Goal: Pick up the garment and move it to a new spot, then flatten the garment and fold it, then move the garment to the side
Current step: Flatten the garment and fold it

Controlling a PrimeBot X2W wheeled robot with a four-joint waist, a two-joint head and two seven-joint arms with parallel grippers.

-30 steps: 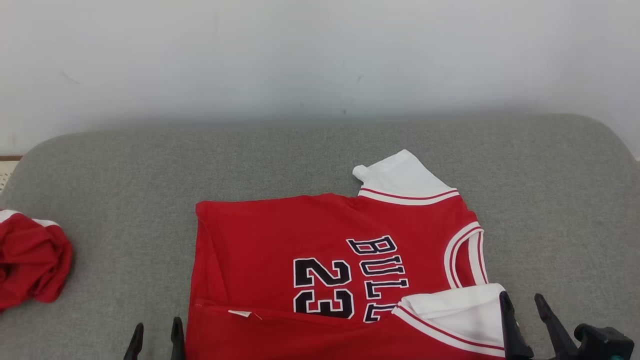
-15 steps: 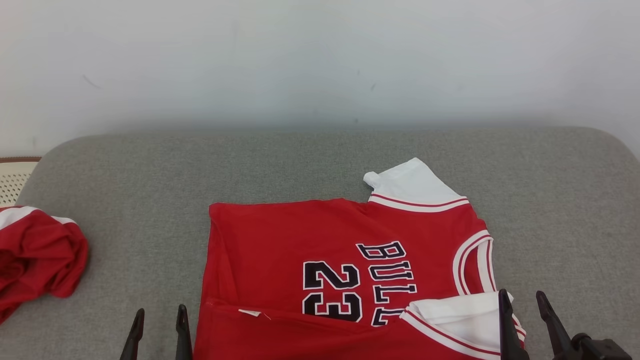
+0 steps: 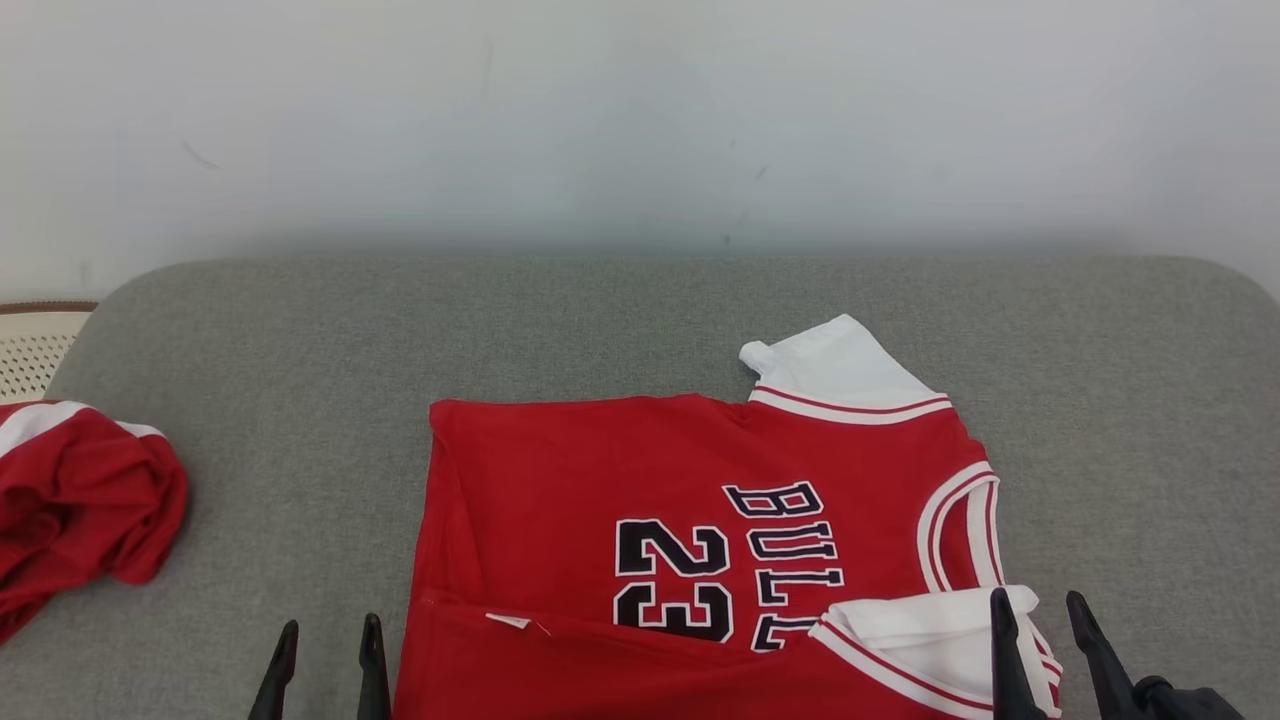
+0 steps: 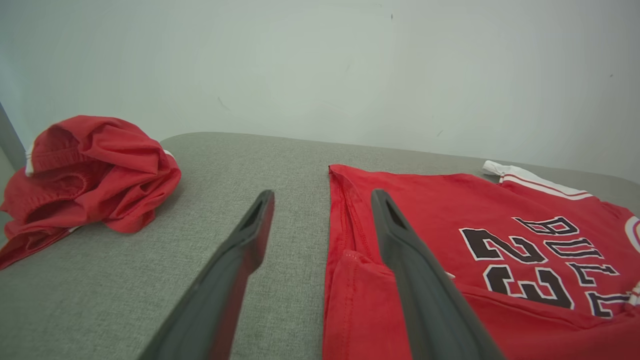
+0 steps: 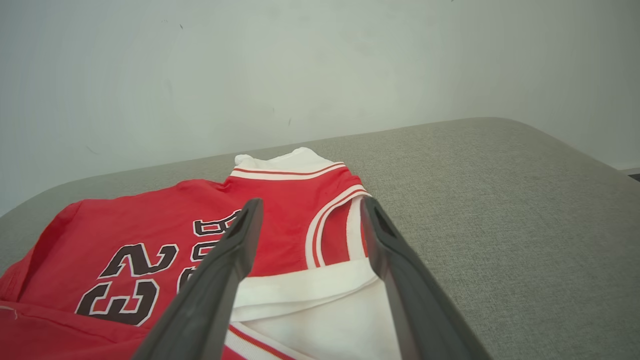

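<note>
Head view, near to far. The left gripper [image 3: 330, 625] rises at 7 o'clock with its two dark fingers spread and nothing between them, just off the jersey's [image 3: 600, 480] hem edge. The right gripper [image 3: 1037, 597] rises at 5 o'clock, likewise spread and empty, its fingers in front of the near white sleeve [image 3: 930, 630].

The jersey lies flat on the grey cushion [image 3: 300, 340], from centre toward 5 o'clock. It is red, with "23" and "BULL" turned sideways, and its near long edge is folded over the body. The far white sleeve [image 3: 840, 365] sticks out toward 1 o'clock.

At 9 o'clock, well apart from the jersey, lies a crumpled red heap [image 3: 80, 500]. Beyond it, at 10 o'clock, is a cream mesh object [image 3: 30, 340]. A pale wall [image 3: 640, 120] closes the scene at 12 o'clock.

Compared with one second ago, the whole picture has slid right and slightly down, so the camera has turned. The jersey's folds are unchanged. The sleeve edge now shows between the right fingers, where before it met the left finger of that pair. Both grippers remain fully spread.
</note>
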